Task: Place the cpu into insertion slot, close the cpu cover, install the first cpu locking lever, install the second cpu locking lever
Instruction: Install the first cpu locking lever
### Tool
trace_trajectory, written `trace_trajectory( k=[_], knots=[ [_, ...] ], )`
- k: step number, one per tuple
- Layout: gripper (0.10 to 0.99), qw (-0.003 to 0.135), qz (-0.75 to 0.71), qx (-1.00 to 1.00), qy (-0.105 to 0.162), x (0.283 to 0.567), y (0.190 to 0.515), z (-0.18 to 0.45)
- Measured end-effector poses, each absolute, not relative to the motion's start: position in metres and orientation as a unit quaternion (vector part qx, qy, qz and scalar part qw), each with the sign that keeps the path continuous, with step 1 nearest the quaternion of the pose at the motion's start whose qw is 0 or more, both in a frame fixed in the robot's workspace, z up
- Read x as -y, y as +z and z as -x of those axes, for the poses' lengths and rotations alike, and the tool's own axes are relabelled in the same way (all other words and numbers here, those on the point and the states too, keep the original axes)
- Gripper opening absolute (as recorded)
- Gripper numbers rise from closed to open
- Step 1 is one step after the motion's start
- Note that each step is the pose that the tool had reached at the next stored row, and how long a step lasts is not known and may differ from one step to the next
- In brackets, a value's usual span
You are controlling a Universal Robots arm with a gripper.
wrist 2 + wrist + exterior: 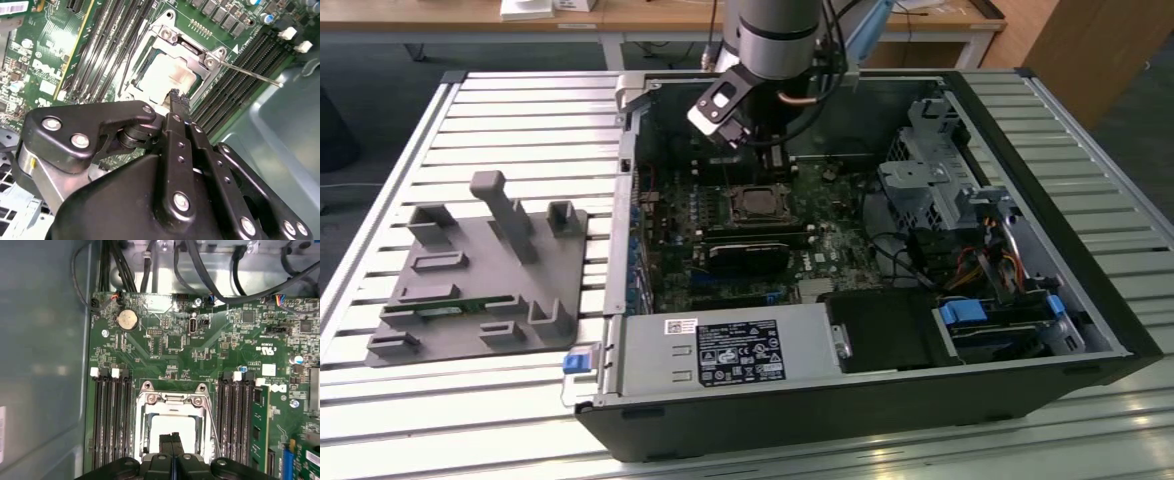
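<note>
Pincer [178, 98] linkage sits closest in both wrist views. Black fingers are clenched tip to tip w/ nothing seen between them, tips just over one edge of the cpu cover [172, 399]. Cover lies down on the insertion slot [754, 204]; cpu [172, 424] shows pale thru its window, seated inside. Thin silver lever [250, 73] angles out over black memory slots [235, 88]. All inside the pc case [1067, 250] on the slatted worktop [520, 120].

Lab: open PC [854, 410], alu bench [520, 110]
</note>
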State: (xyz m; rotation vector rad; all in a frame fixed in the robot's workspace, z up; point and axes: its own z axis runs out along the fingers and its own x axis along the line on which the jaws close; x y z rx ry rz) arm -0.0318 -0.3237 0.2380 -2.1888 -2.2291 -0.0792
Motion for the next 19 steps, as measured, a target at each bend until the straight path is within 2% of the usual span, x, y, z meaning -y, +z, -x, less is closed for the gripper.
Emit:
trace_trajectory(
  k=[19],
  knots=[
    [0.106,0.008,0.690,0.723,-0.025,0.324,0.274,0.032]
  ],
)
